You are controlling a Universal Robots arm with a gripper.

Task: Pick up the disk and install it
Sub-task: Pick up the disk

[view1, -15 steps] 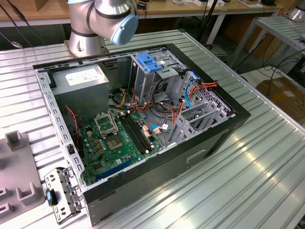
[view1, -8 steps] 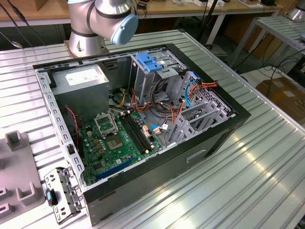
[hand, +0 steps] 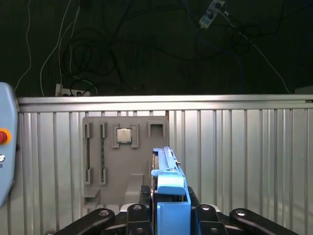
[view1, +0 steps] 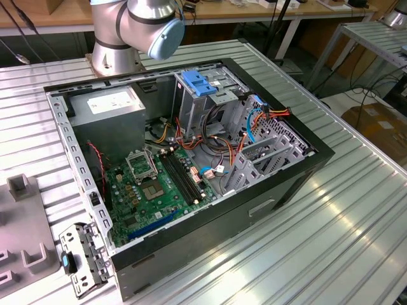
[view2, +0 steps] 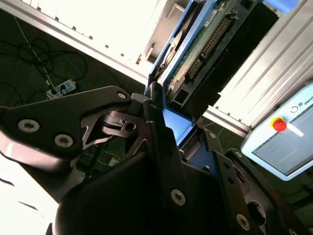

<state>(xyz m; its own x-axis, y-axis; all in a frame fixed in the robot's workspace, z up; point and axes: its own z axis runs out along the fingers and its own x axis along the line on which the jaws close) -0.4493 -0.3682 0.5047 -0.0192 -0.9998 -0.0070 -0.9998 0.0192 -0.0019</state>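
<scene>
The gripper (hand: 170,209) pinches the disk (hand: 167,169) edge-on by its blue carrier, in front of the grey tray (hand: 102,147) at the table (hand: 234,147) edge.

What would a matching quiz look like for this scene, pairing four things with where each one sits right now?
Things:
1. the disk
2. motherboard
3. processor chip
4. blue bracket

Places:
A. atop the grey drive cage
B. gripped in the end effector
C. flat inside the open computer case
D. seated in a grey holder

Pairs: 1-B, 2-C, 3-D, 4-A.
</scene>
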